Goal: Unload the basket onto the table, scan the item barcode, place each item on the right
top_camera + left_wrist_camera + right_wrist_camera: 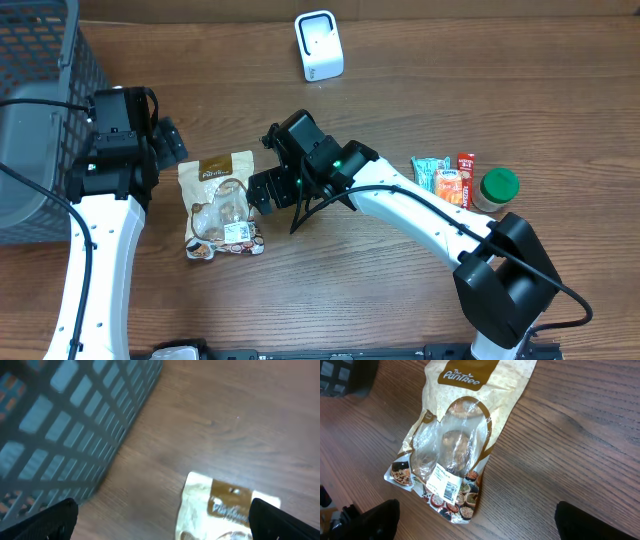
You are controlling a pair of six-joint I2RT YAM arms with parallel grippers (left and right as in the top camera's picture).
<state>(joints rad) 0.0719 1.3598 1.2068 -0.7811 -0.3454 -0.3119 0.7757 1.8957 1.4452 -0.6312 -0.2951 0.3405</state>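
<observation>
Brown wood-grain tabletop (360, 300), matte, with the grain running across the overhead view. At its far-left corner, a grey lattice basket (40, 60). At the far edge, an upright white scanner stand (319, 46).

Flat on the wood between the 2 arms, a tan snack pouch (220, 205), clear window facing up and printed brand end toward the far edge. Near its lower end, a white barcode label (445, 482), face up.

Left gripper (168, 140) just beside the pouch's upper left corner, jaws spread wide, holding nothing. Right gripper (262, 165) just to the pouch's right, likewise spread wide and empty, the pouch ahead of its fingertips in the wrist view.

Well apart on the right side of the table, 3 small packets (447, 178) side by side, just beside a green-lidded jar (497, 188).
</observation>
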